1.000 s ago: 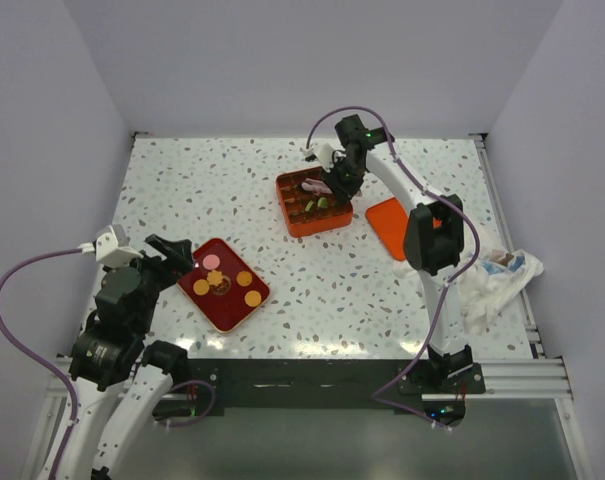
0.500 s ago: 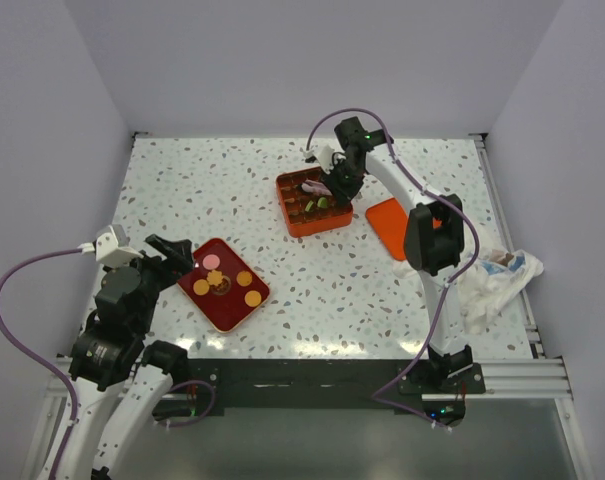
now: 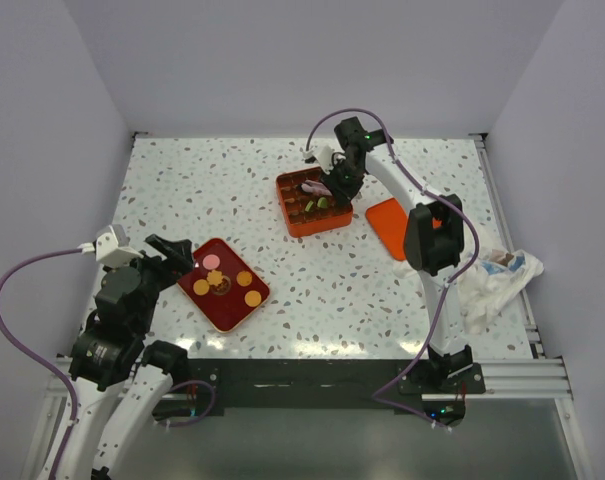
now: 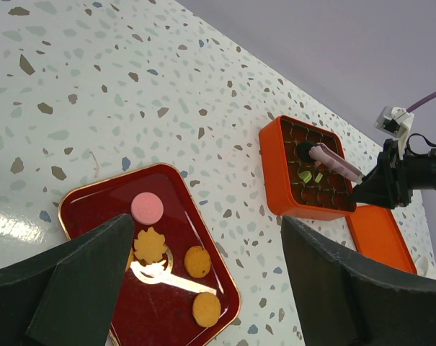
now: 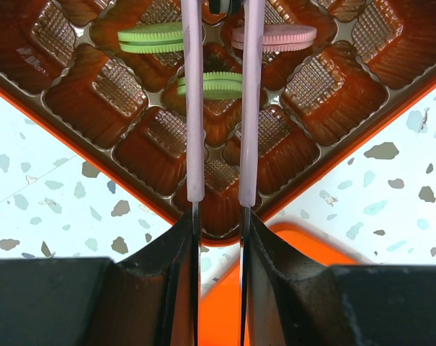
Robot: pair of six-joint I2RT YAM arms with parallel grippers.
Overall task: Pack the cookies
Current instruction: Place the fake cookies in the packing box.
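Several cookies lie on a dark red tray (image 3: 210, 305): a pink one (image 4: 147, 207), a leaf-shaped orange one (image 4: 150, 246) and three round orange ones (image 4: 197, 262). The orange box (image 3: 313, 225) has a brown compartment insert holding two green cookies (image 5: 151, 36) and a pink one (image 5: 275, 34), each standing on edge. My right gripper (image 5: 218, 209) is shut on pink tongs (image 5: 194, 108) over the box. A dark round thing (image 4: 304, 150) sits at the tong tips. My left gripper (image 4: 203, 223) is open and empty above the tray.
The orange lid (image 3: 387, 226) lies flat to the right of the box. A crumpled white cloth (image 3: 497, 275) lies at the right table edge. Grey walls close in the speckled table (image 3: 212, 190) on the left, back and right.
My right gripper with the tongs has stayed still over the box. The left arm and the tray's cookies have not moved.
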